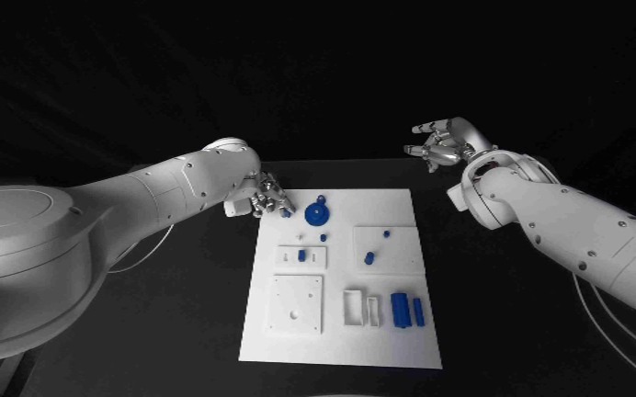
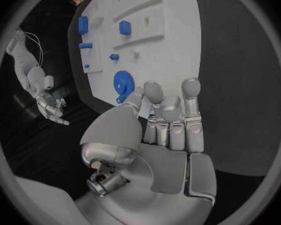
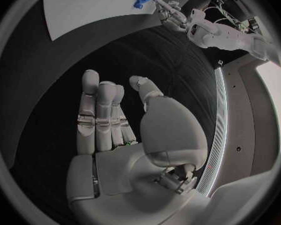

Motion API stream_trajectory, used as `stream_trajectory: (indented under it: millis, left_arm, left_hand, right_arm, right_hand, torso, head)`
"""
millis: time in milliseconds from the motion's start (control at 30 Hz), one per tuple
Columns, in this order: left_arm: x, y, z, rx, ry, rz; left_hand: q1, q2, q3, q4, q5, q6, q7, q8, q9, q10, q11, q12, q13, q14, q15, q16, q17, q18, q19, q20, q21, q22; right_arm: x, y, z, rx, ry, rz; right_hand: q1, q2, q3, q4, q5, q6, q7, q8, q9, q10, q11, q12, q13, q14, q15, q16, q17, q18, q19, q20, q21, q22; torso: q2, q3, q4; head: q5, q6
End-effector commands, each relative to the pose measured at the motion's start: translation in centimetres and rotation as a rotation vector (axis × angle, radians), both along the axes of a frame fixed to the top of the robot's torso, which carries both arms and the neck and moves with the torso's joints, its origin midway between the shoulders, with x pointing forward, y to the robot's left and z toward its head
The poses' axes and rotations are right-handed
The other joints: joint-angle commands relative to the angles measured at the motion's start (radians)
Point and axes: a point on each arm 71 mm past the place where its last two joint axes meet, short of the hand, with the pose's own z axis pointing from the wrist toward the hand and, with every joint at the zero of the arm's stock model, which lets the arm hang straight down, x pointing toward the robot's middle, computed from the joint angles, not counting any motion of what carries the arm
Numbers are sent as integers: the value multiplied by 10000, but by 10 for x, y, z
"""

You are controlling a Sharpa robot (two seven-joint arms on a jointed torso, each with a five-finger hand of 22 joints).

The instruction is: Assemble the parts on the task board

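Blue gear (image 1: 318, 212) just beside left hand (image 1: 269, 199), fingers loosely together, closing on a small blue part; right hand (image 1: 440, 146) spread, empty. Risk: nudged off task board (image 1: 398, 342).

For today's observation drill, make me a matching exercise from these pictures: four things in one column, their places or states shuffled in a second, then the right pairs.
Things:
1. left hand
2. right hand
3. blue gear
4. two blue blocks

Places or states:
A. upright, at the task board's near right part
B. empty, off the board, beyond its far right corner
C. lying at the board's far edge
D. at the board's far left corner, beside the gear

Pairs: 1-D, 2-B, 3-C, 4-A
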Motion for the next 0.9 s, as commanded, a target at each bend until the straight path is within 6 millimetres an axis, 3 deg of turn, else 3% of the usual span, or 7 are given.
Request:
stream_trajectory:
  millis: [33, 100, 200, 333, 400, 567, 900]
  left_arm:
    - [-1, -3, 0, -290, -2, -73]
    - [-1, -2, 0, -329, -5, -49]
    - [0, -1, 0, -350, -65, 52]
    - [0, 2, 0, -382, -131, 197]
    - [0, 4, 0, -426, -155, 278]
    - [-1, 8, 1, -571, -240, 541]
    - [-17, 18, 4, -1480, -673, 1694]
  left_hand:
    - [185, 76, 79, -127, 66, 72, -49, 88, 118, -89, -15, -22, -20, -69, -3, -67, -34, 105, -81, -1, -56, 242]
    - [329, 143, 143, -243, 126, 149, -100, 193, 268, -86, -39, -39, -31, -71, -18, -78, -42, 93, -84, -13, -68, 241]
    - [436, 229, 208, -440, 237, -23, -186, 835, 1066, -90, -111, -93, -60, -94, -62, -127, -79, 47, -100, -62, -145, 225]
    - [452, 269, 307, -558, 225, -673, -362, 2330, 2820, -191, -188, -163, -72, -163, -136, -278, -207, -22, -139, -143, -400, 181]
    - [465, 329, 533, -723, 315, -855, -398, 2821, 3568, -191, -207, -169, -68, -157, -154, -273, -193, -38, -113, -158, -404, 196]
    - [338, 373, 907, -1000, 621, -956, -449, 3116, 4412, -115, -221, -183, -78, -105, -152, -248, -164, -46, -64, -161, -356, 210]
    - [202, 292, 1113, -1188, 895, -810, -479, 3044, 4703, 47, -253, -257, -114, 23, -173, -249, -139, -44, 57, -178, -231, 230]
  right_arm:
    - [0, 1, -1, 0, 65, 69]
    - [0, 2, -1, 3, 70, 73]
    - [1, 2, -1, -5, 64, 76]
    - [1, 3, -1, -53, 37, 91]
    - [1, 3, -1, -67, 28, 96]
    - [1, 2, -1, -96, 22, 87]
    - [0, -4, -1, -149, 18, 10]
  right_hand:
    - [8, -51, 7, 50, -10, -87, 5, -17, 2, -85, 12, 25, 13, -79, -22, 22, 4, 92, -21, -25, -20, 171]
    - [8, -51, 7, 50, -10, -87, 5, -17, 2, -85, 12, 25, 13, -79, -22, 22, 4, 92, -21, -25, -20, 171]
    - [8, -51, 7, 50, -10, -87, 5, -17, 2, -85, 12, 25, 13, -79, -22, 22, 4, 92, -21, -25, -20, 171]
    - [5, -48, 6, 64, -10, -79, 4, -14, 3, -93, 15, 29, 16, -85, -21, 17, 2, 93, -24, -22, -28, 169]
    - [5, -48, 6, 64, -10, -79, 4, -14, 3, -93, 15, 29, 16, -85, -21, 17, 2, 93, -24, -22, -28, 169]
    - [-5, -40, 6, 78, -11, -77, 4, -15, 3, -94, 16, 27, 13, -86, -20, 15, -1, 92, -27, -21, -32, 168]
    - [-9, -49, -2, 101, -8, -60, 1, -14, 4, -94, 14, 33, 14, -84, -19, 15, -3, 92, -23, -20, -39, 167]
  torso:
    - [7, -10, 1]
    - [9, -8, 2]
    - [6, -5, 6]
    - [4, -11, 6]
    - [0, -11, -3]
    - [-3, -8, 12]
    - [-12, 6, 44]
  head:
    - [11, -10]
    - [1, -30]
    - [5, -67]
    - [2, -58]
    - [-9, -64]
    - [-13, -73]
    - [-17, -100]
